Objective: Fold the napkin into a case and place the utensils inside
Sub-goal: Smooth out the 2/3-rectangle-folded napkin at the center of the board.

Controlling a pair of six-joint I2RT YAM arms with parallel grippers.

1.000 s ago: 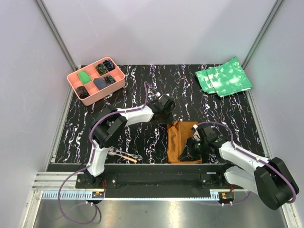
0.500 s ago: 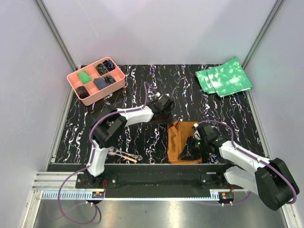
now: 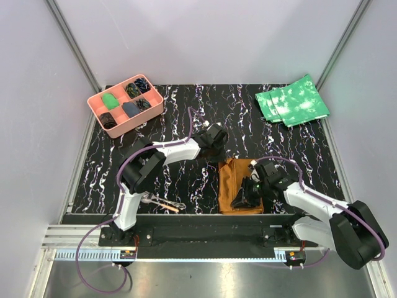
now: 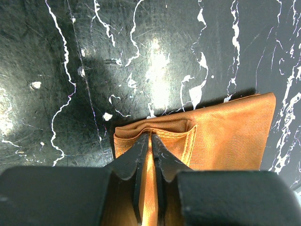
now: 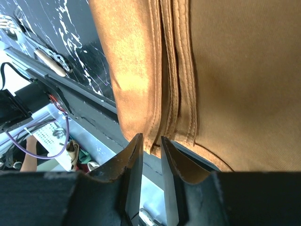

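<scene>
The rust-brown napkin [image 3: 231,180] lies only partly folded, its left side turned over, near the table's front edge. My left gripper [image 3: 218,151] is at its far end. In the left wrist view that gripper [image 4: 151,139] is shut on a raised fold of the napkin [image 4: 225,136], with cloth showing between the fingers. My right gripper [image 3: 239,202] sits over the near end. In the right wrist view its jaws [image 5: 151,137] stand slightly apart at the near hem of the napkin [image 5: 235,70], pinching nothing. The utensils [image 3: 162,202], a silver fork and a piece with an orange-tan end [image 5: 49,62], lie at the near left.
A pink compartment tray [image 3: 99,107] stands at the far left corner. Green mottled cloths [image 3: 291,99] lie at the far right. The table's black front rail [image 3: 198,220] runs just beyond the napkin's near edge.
My right gripper has shifted a little to the left along the napkin's near end and its jaws have parted slightly. The left arm has stayed put.
</scene>
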